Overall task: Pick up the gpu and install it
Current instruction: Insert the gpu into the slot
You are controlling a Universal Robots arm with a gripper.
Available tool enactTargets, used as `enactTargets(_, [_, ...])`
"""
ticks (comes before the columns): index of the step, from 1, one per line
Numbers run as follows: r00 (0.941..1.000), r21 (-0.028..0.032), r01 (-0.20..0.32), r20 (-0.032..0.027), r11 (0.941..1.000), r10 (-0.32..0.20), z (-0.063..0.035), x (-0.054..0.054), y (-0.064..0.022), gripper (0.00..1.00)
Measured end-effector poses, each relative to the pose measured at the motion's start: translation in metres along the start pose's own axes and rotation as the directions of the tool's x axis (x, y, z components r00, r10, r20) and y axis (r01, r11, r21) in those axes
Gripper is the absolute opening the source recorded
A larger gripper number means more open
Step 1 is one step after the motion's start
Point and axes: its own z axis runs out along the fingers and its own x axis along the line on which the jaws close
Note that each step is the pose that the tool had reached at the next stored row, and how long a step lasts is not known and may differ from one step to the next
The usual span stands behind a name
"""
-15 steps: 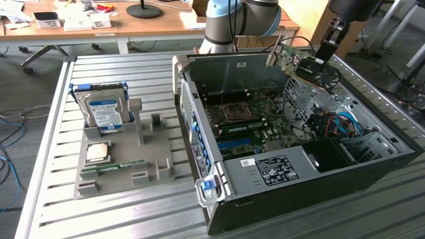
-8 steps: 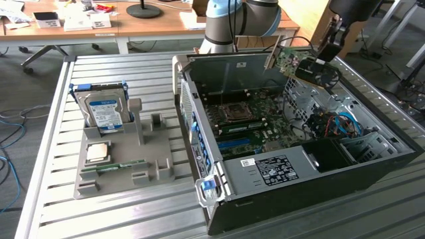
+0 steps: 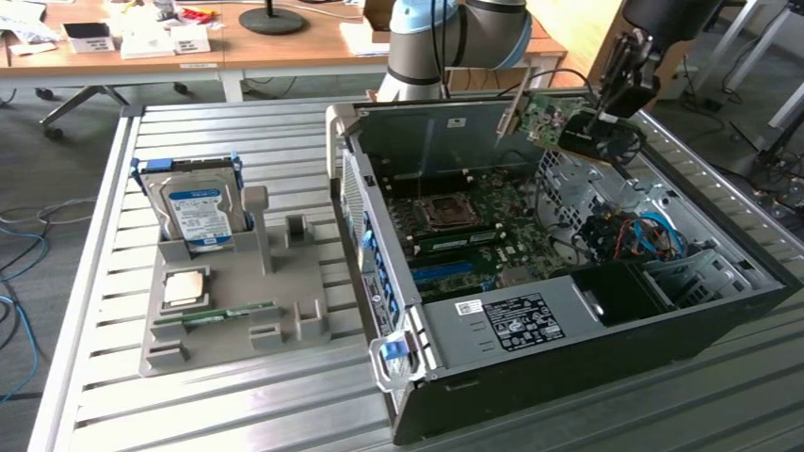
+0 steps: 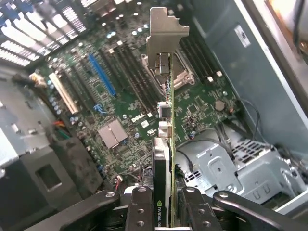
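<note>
Hand clamps gpu edge-on, hiding its gripped end.

Green gpu, silver bracket, green motherboard, blue slot, blue-white-labelled hard drive

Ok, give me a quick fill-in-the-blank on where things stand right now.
1. The part clamped in the hand over the open computer case is the ____.
2. On the grey tray beside the case, the part with the blue-white label is the ____.
3. In the wrist view, the far end of the held card carries a silver metal ____.

Missing words: gpu; hard drive; bracket.
</note>
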Motion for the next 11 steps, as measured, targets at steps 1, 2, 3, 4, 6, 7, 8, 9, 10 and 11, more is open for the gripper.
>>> enactTargets(1, [0.9998,-0.0004,0.018,-0.0009,0.9998,-0.018,0.0000,0.0000,0.0000,0.27])
enactTargets(2, [0.9993,-0.0009,0.038,-0.0018,0.9993,-0.038,0.0000,0.0000,0.0000,0.27])
enactTargets(3, [0.9985,-0.0014,0.055,-0.0026,0.9985,-0.055,0.0001,0.0000,0.0000,0.27])
enactTargets(4, [0.9973,-0.0018,0.073,-0.0035,0.9973,-0.073,0.0001,0.0000,0.0000,0.27])
enactTargets(6, [0.9940,-0.0029,0.109,-0.0052,0.9940,-0.109,0.0001,0.0000,0.0000,0.27])
enactTargets(7, [0.9917,-0.0034,0.128,-0.0060,0.9918,-0.128,0.0002,0.0000,0.0000,0.27])
enactTargets(8, [0.9892,-0.0039,0.146,-0.0067,0.9892,-0.146,0.0002,0.0000,0.0000,0.27])
enactTargets(9, [0.9864,-0.0044,0.164,-0.0076,0.9864,-0.164,0.0002,0.0000,0.0000,0.27])
enactTargets(10, [0.9833,-0.0050,0.182,-0.0084,0.9833,-0.182,0.0002,0.0000,0.0000,0.27])
enactTargets(11, [0.9798,-0.0055,0.200,-0.0092,0.9799,-0.200,0.0002,0.0000,0.0000,0.27])
